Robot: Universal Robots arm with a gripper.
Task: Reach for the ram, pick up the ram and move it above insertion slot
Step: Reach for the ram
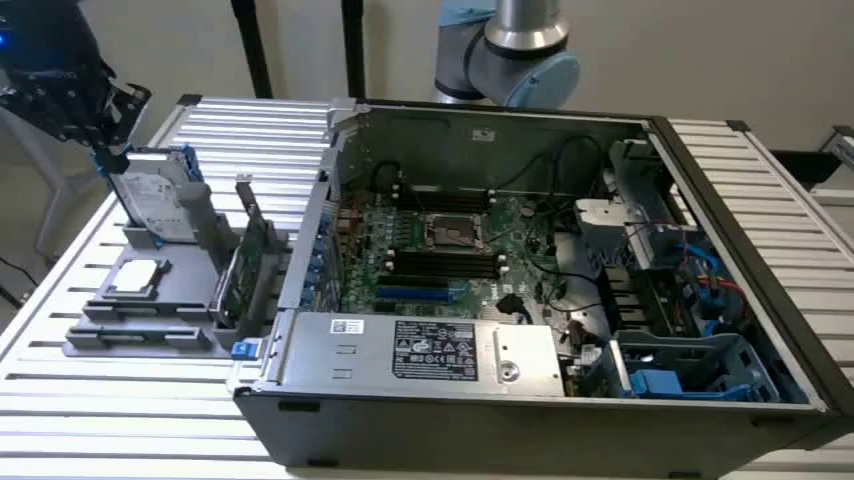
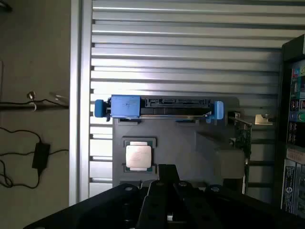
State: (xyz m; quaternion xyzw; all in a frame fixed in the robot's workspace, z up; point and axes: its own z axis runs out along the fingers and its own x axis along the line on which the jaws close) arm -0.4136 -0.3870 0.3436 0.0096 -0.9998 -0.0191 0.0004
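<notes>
- The black gripper hangs over the far end of a grey moulded plastic holder that sits on the slatted aluminium desk.
- It hovers just above the silver hard drive with blue rails, which stands upright in that holder.
- Whether the gripper is spread or closed I cannot tell from where I stand. I see nothing green caught in it.
- The wrist view looks straight down on the holder, with the hard drive across its far edge and a square silver processor chip lying flat in a pocket near the gripper.
- The ram, a long, thin, flat green circuit-board stick, appears to stand on edge along the side of the holder that faces the open dark-grey computer case.
- It is hard to separate from the larger green card with a metal bracket slotted close by, so I place it with some doubt.
- The insertion slot is one of the long black memory sockets on the green motherboard inside the case, well apart from the holder.
- As I judge it, the work is in its reaching stage: the gripper is over the holder but not at the ram. The ram is not yet grasped or lifted, and nothing has been carried above the slot.
</notes>
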